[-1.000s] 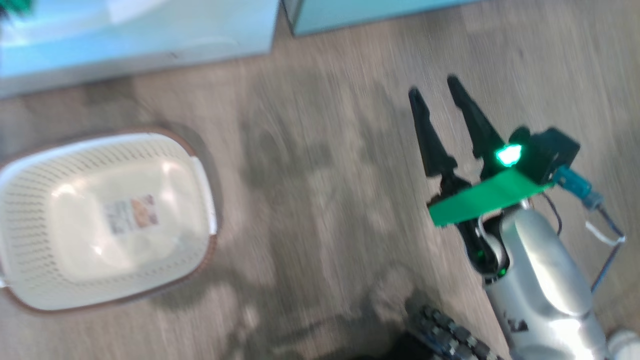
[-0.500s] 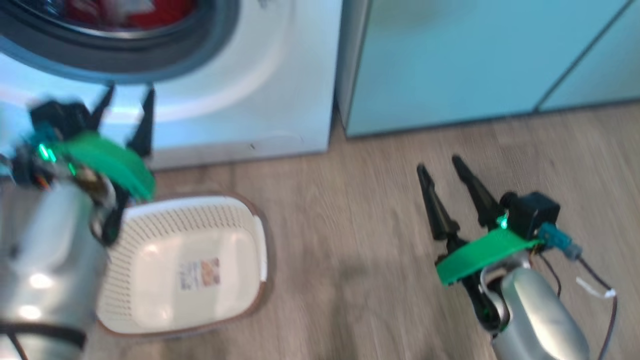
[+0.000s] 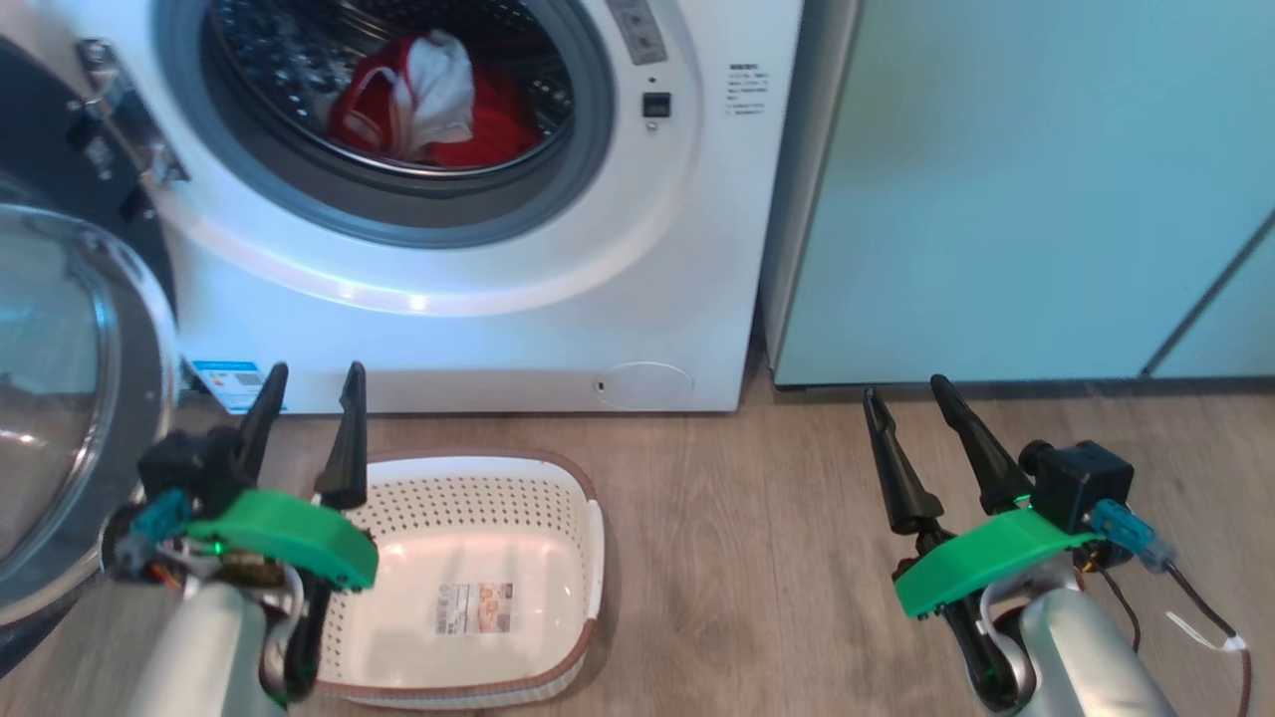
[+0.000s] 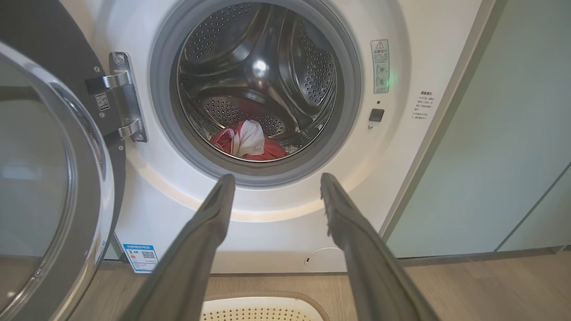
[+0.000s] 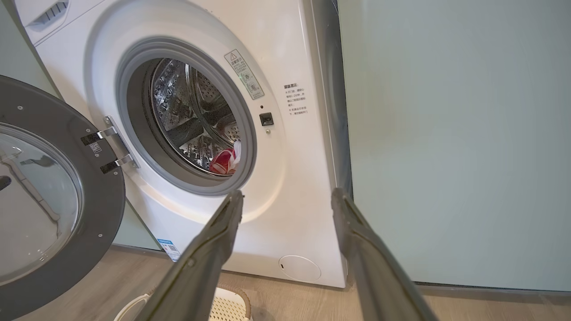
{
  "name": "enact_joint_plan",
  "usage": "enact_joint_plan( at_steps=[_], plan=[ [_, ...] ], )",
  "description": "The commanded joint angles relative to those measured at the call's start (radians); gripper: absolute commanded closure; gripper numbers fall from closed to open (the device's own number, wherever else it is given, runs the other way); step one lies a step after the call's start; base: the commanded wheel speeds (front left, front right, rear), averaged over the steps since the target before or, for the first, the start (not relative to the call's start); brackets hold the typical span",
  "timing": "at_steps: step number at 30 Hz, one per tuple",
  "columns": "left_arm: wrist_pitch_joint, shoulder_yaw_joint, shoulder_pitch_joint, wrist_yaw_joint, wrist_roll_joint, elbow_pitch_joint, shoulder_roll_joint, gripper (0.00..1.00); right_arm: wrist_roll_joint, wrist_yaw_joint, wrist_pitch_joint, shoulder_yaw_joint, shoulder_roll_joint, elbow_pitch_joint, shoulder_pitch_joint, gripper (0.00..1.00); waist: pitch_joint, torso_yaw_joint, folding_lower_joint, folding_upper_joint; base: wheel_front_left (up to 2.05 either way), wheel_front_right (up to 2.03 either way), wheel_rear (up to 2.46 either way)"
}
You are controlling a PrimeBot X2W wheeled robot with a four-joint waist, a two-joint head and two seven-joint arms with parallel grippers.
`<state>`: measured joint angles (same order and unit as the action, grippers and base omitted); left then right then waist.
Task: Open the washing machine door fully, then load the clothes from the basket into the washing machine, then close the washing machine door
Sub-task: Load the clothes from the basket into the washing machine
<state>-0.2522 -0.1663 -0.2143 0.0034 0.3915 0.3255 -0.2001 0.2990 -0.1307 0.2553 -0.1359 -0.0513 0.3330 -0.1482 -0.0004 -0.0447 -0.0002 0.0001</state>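
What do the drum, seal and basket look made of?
Drum: probably stainless steel, polished; it gives mirror-like highlights and is punched with small holes. Seal: likely rubber, matte grey, no glare. Basket: glossy white moulded plastic with perforated walls; brown rim looks woven, maybe plastic too.

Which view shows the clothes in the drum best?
Head view: the clothes appear largest, red and white, unblocked in the drum. Left wrist view shows them smaller; right wrist view, a sliver.
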Motion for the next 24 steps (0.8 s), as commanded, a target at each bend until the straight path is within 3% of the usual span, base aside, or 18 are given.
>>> enact_joint_plan(
  at_steps=[1, 12, 24],
  plan=[
    [-0.009, 0.051, -0.03, 0.001, -0.012, -0.048, -0.001, 0.0, -0.003, 0.0, 0.006, -0.02, 0.001, -0.036, -0.013, 0.0, -0.011, 0.012, 0.0002, -0.0001, 0.0, 0.0, 0.0],
    [-0.009, 0.165, 0.114, -0.083, -0.139, -0.181, 0.114, 0.0, 0.016, 0.0, 0.006, -0.008, 0.001, -0.052, 0.009, 0.0, -0.025, 0.023, 0.0002, -0.0001, 0.0, 0.0, 0.0],
    [-0.009, 0.209, 0.178, -0.122, -0.183, -0.21, 0.148, 0.0, 0.032, 0.0, 0.006, -0.006, 0.001, -0.06, 0.006, 0.0, -0.021, -0.002, 0.0002, -0.0001, 0.0, 0.0, 0.0]
  ],
)
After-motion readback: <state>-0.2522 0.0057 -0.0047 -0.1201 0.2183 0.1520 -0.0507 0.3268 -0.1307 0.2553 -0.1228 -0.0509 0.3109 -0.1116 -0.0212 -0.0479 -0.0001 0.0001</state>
